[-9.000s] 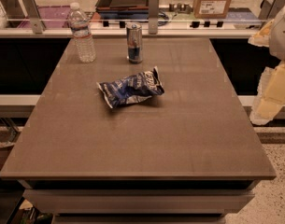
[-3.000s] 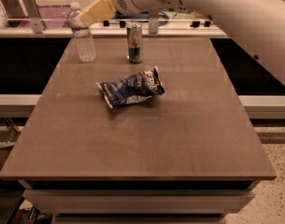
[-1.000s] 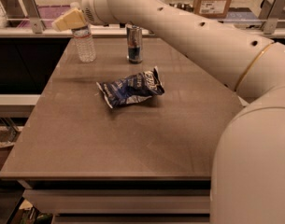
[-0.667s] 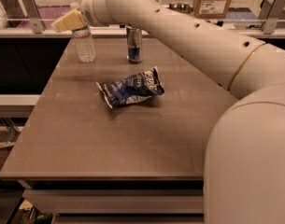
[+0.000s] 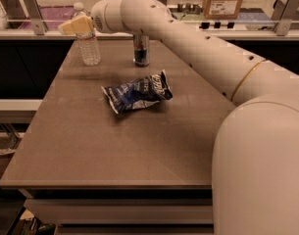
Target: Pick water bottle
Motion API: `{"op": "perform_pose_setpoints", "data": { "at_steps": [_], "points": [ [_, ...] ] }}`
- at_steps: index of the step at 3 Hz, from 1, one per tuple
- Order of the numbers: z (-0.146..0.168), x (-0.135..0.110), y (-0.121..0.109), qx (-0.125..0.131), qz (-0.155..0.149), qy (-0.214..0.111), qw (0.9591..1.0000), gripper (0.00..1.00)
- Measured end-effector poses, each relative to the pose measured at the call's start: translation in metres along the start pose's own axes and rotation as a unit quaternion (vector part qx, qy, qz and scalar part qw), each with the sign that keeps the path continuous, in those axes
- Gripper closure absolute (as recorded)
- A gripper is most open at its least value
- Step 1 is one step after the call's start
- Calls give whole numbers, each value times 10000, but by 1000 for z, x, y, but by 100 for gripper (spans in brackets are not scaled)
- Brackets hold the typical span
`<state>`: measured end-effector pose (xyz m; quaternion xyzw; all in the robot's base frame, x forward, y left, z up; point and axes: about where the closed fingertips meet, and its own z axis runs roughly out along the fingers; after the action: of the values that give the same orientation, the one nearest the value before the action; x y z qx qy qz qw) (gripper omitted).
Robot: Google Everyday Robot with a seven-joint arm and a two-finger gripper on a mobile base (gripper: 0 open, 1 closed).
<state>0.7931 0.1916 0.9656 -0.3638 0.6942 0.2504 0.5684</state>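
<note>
The water bottle (image 5: 88,45) is clear ribbed plastic with a white cap. It stands upright at the far left of the brown table (image 5: 114,146). My gripper (image 5: 76,25) reaches in from the right at the end of the long white arm. It sits at the bottle's upper part, in front of its neck. Its cream-coloured fingers cover part of the bottle just below the cap.
A silver-blue drink can (image 5: 141,49) stands to the right of the bottle, partly behind my arm. A crumpled blue chip bag (image 5: 137,91) lies in the middle of the table. A counter with a cardboard box (image 5: 223,0) runs behind the table.
The arm has swung in from the right and across the table to the bottle. In the last second the gripper has barely moved. The bottle, can and bag have stayed in place.
</note>
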Motion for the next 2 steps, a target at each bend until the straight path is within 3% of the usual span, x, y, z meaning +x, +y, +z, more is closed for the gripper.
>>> {"op": "perform_pose_setpoints", "data": {
  "at_steps": [2],
  "points": [
    [6,10,-6,-59,217,-114,9997,0]
  ]
}}
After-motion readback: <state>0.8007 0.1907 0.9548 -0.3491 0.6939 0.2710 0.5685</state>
